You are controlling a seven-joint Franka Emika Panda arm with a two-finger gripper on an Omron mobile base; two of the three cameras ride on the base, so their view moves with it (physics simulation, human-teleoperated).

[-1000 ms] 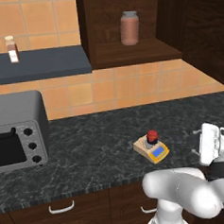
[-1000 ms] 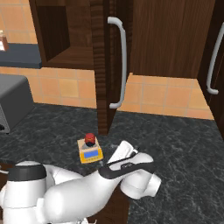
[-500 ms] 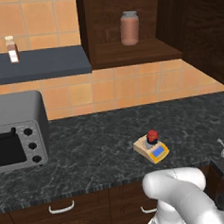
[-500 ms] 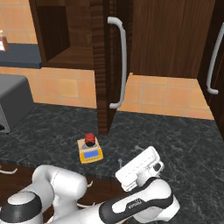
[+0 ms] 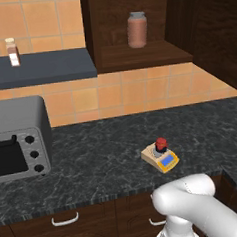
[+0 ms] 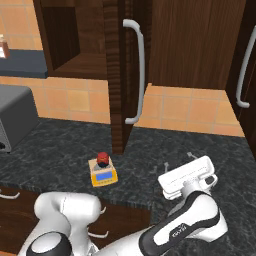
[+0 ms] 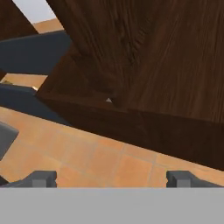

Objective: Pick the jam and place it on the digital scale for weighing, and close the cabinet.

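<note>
A: Where's the jam (image 5: 161, 144)?

B: Upright on the scale (image 5: 160, 157), on the round plate, mid-counter. That half of the task looks done. What's left is the cabinet (image 6: 122, 75), whose door stands open, edge-on toward the robot, with the silver handle (image 6: 137, 72) on its face.

A: How will that door handle?

B: My guess: stiff wood on hinges, light to swing, nothing fragile about it. It shouldn't need a grip. A flat push on the face out near the handle side, far from the hinge, ought to turn it easiest. The bar is smooth metal, so fingers could slide along it.

A: And the gripper (image 6: 189, 175)?

B: Low over the counter, right of the scale and well apart from it. In the hand view the 2 fingertips (image 7: 41, 178) sit far apart, so the jaws are spread wide, with nothing between them and touching nothing. The camera looks up at the cabinet's underside
</note>
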